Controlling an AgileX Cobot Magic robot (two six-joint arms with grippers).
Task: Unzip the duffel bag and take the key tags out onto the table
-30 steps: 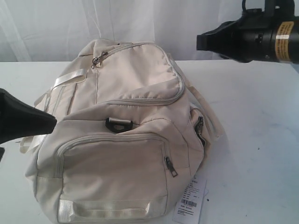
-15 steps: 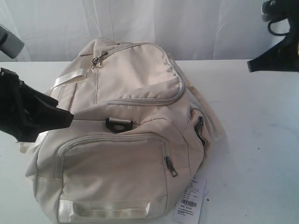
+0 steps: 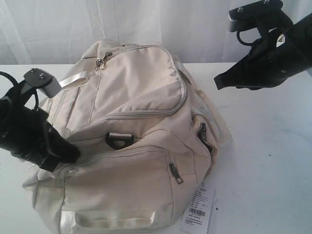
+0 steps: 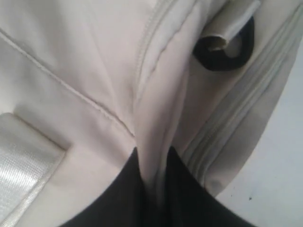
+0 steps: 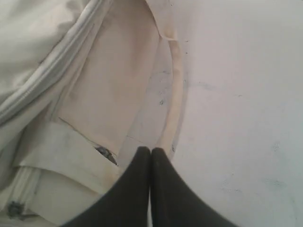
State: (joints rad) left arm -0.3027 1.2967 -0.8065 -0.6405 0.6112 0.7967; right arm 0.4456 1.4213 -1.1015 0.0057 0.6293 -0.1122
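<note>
The cream duffel bag (image 3: pixel 136 146) lies on the white table (image 3: pixel 268 161) with all visible zips closed. My left gripper (image 3: pixel 73 153) is at the bag's left side, shut on a raised fold of its fabric (image 4: pixel 152 151), not far from the black D-ring (image 4: pixel 222 52). My right gripper (image 3: pixel 217 83) hovers shut and empty above the table just right of the bag; its closed tips (image 5: pixel 150 150) point down near the bag's edge and a strap. The key tags are hidden.
A white barcode label (image 3: pixel 197 212) hangs at the bag's front right corner. Metal zip pulls show on the front pocket (image 3: pixel 175 173), the side pocket (image 3: pixel 202 131) and the top (image 3: pixel 101 62). A white curtain backs the table.
My left gripper has pushed into the bag's left side and closed on a fold, and the bag's fabric has shifted. My right arm has swung lower and leftward toward the bag.
</note>
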